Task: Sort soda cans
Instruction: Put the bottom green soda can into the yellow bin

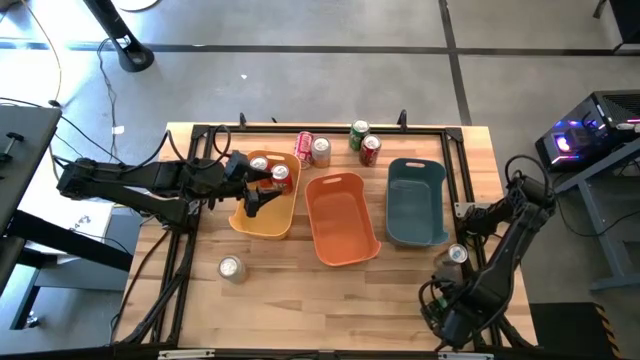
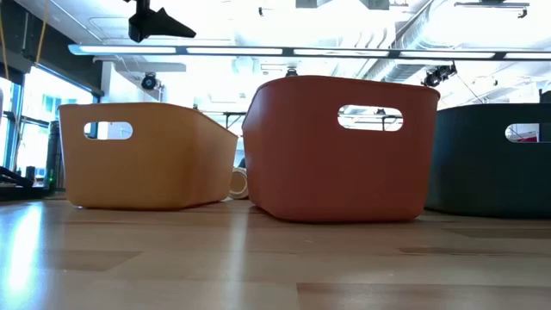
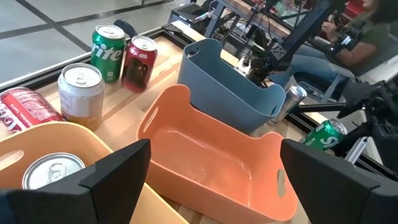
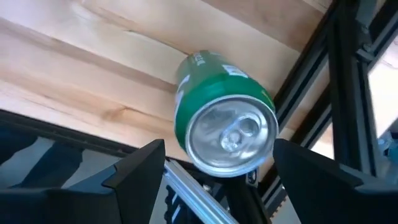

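Left gripper (image 1: pixel 258 195) hung with fingers spread over the yellow bin (image 1: pixel 270 222), holding nothing; two cans (image 1: pixel 271 172) stood inside that bin near the table's (image 1: pixel 300 290) far-left part. Right gripper (image 4: pixel 217 163), jaws apart, sat at the near-right corner just beside an upright green can (image 4: pixel 221 115), not gripping it. Orange bin (image 1: pixel 340 218) and teal bin (image 1: pixel 416 202) lay mid-table. Four more cans (image 1: pixel 338 146) clustered along the far edge. One silver-topped can (image 1: pixel 231 268) stood near-left.
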